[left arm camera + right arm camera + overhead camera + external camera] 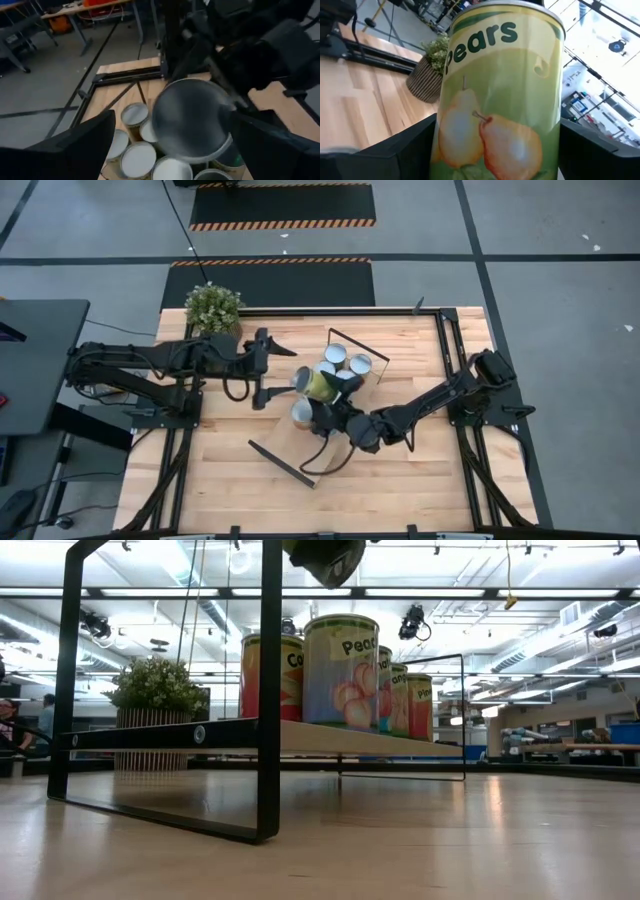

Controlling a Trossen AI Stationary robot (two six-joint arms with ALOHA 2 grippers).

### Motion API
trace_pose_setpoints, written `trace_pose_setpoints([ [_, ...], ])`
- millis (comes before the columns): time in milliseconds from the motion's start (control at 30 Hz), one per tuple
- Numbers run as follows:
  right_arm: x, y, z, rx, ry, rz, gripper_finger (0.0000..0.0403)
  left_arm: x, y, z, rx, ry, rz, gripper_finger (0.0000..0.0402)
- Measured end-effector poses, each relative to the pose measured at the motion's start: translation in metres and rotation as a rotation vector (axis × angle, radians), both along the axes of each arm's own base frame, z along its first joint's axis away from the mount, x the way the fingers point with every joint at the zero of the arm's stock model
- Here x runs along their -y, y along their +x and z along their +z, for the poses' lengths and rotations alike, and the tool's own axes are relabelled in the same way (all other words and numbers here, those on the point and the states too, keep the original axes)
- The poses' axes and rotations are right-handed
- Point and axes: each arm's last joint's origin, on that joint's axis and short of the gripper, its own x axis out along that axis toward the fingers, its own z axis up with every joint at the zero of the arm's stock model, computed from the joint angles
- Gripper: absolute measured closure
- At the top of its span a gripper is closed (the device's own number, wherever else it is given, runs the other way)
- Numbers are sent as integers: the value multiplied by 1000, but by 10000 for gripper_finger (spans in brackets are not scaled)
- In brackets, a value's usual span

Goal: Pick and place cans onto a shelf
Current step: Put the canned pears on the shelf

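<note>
The shelf (340,740), a light-wood board on black wire frames (282,462), lies slantwise mid-table. Several cans (335,358) stand upright on it, fruit labels showing in the low view (340,670). My right gripper (328,402) reaches in from the right, shut on a green pears can (318,385) above those cans. My left gripper (272,370) stands wide open just left of that can. Its fingers (75,150) are on either side of the can's silver top (192,120) without touching it. My right gripper pinches the pears can by its labelled side wall (445,150) between its two fingers, which lie level and come from the table's right. The can is lifted clear above the cans on the shelf, tipped over with its silver top toward my left gripper.
A potted green plant (213,308) stands at the table's far left corner. The shelf's near wire frame (265,690) rises tall close to the low camera. Bare tabletop (420,470) lies along the near edge and near right.
</note>
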Motion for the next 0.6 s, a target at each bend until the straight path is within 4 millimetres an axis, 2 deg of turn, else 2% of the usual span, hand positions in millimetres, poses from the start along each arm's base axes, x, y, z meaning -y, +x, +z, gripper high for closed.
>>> trace_pose_setpoints([
  [100,-14,-8,5,9,8,30,53,0,-2,-3,-34,-1,2,10],
  [300,-42,-23,20,103,92,254,53,0,1,-2,10,-53,16,10],
  [367,-41,-22,23,127,107,296,53,0,8,-3,33,-75,22,10],
  [600,-27,-15,28,144,78,263,53,7,17,-7,38,-98,-2,10],
])
